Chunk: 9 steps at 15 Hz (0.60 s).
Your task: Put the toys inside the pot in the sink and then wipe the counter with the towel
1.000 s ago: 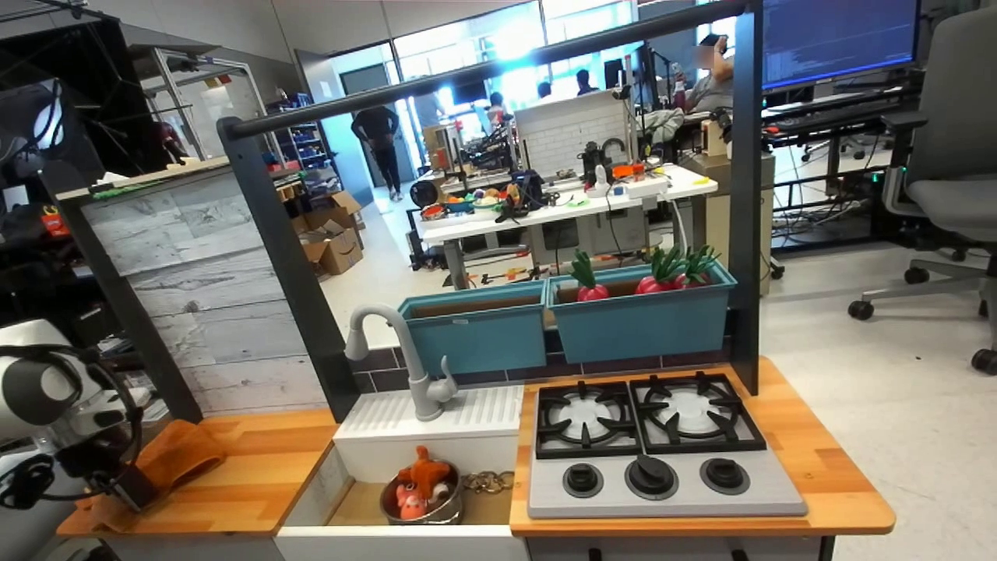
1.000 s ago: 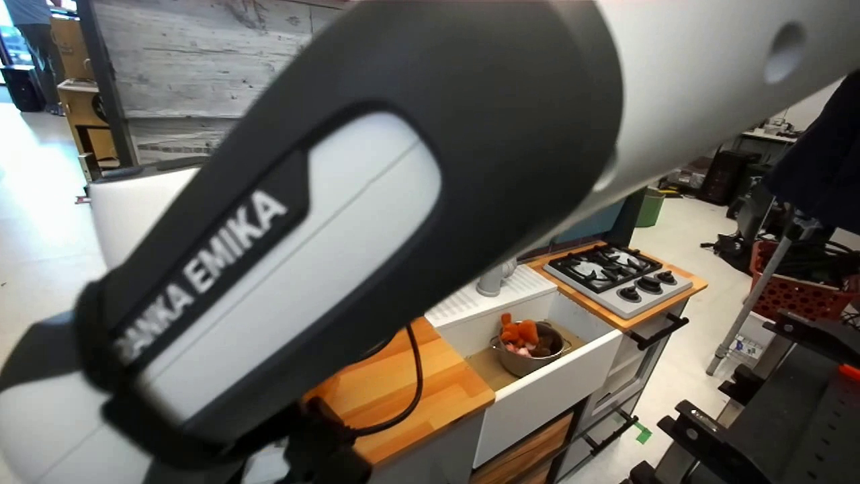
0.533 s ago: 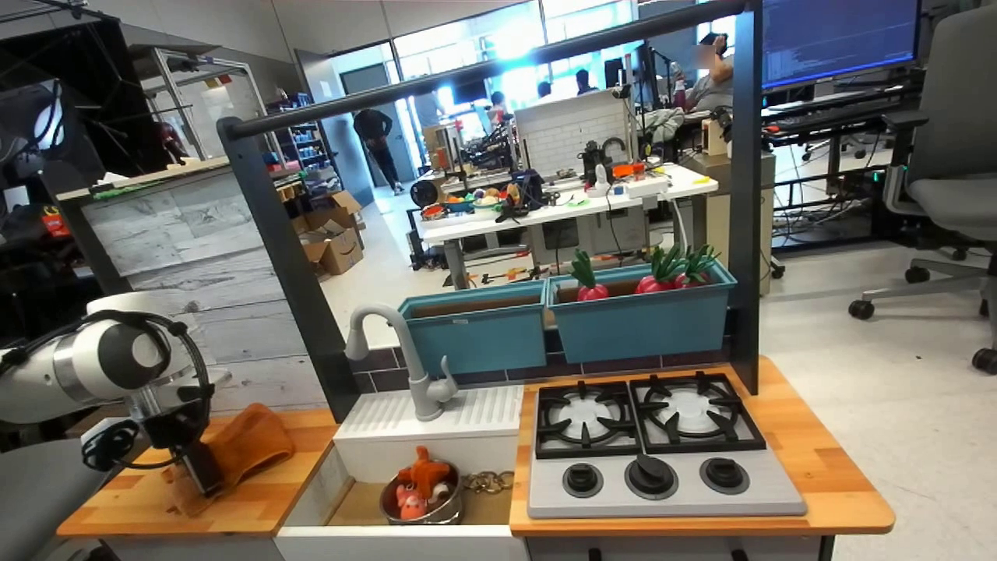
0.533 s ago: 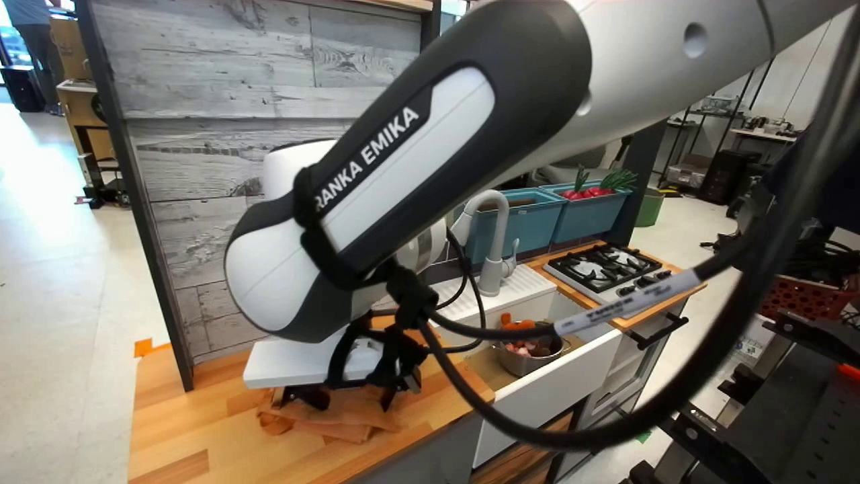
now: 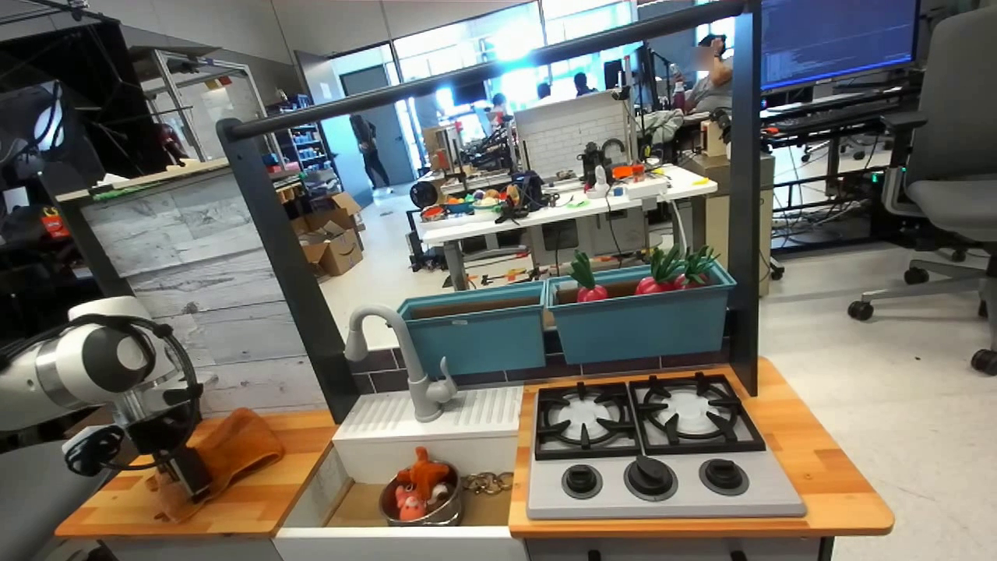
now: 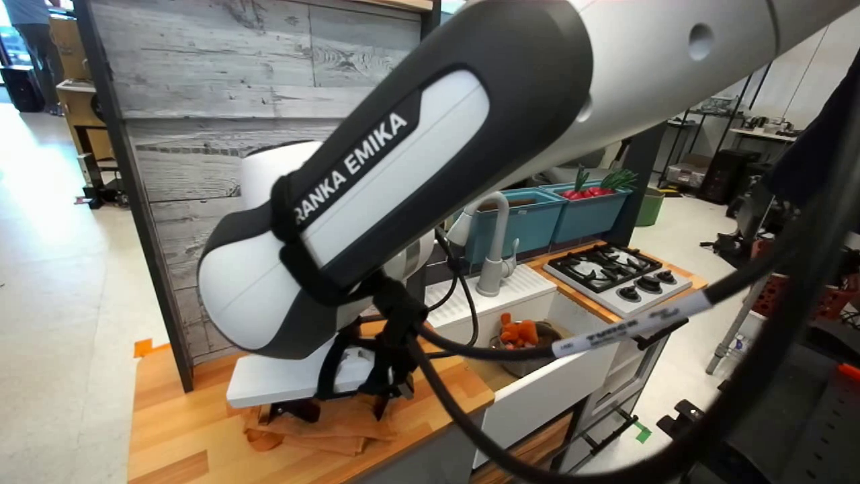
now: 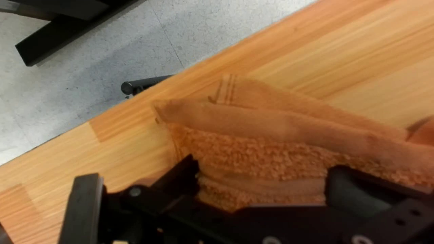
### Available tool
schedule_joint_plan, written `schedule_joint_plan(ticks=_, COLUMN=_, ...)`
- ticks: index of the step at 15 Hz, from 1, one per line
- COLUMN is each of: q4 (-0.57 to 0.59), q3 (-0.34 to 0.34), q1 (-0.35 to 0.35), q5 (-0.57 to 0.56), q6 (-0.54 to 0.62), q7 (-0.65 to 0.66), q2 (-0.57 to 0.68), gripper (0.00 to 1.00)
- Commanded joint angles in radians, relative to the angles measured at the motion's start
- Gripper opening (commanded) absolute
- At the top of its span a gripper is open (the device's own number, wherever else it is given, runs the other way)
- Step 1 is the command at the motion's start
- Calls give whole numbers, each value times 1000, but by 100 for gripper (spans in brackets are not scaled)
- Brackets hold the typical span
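Gripper (image 7: 264, 168) low over counter (image 7: 356, 61), jaws wide apart (towel (image 7: 251, 156) between); toys (image 5: 427, 473) in pot (image 5: 446, 514) in sink (image 5: 343, 543), three o'clock from towel in exterior view.

In an exterior view, the rounded white-and-black robot arm (image 6: 430, 148) is slanted from upper right to lower left; the black two-fingered gripper (image 7: 263, 168) is pointed downward, its jaws spread wide apart.

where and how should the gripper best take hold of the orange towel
By the rumpled folds of the towel between the jaws, from above, I'd say: it lies layered on the counter, and the gripper points down at it, jaws open either side of those folds. Closing there would likely gather several layers.
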Motion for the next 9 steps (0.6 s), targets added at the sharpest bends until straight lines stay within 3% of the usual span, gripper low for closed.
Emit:
schedule_joint_plan(ticks=1, q4=97, q3=23, q1=53, q5=-10, q6=-3, q7=24, q2=120, gripper=100)
schedule_joint_plan(ticks=4, q4=102, q3=24, q1=46, q5=3, q6=-48, q7=26, q2=110, gripper=100)
schedule_joint_plan(ticks=9, q4=49, q3=-14, q1=-48, q5=49, q6=-145, q7=69, q2=75, gripper=100)
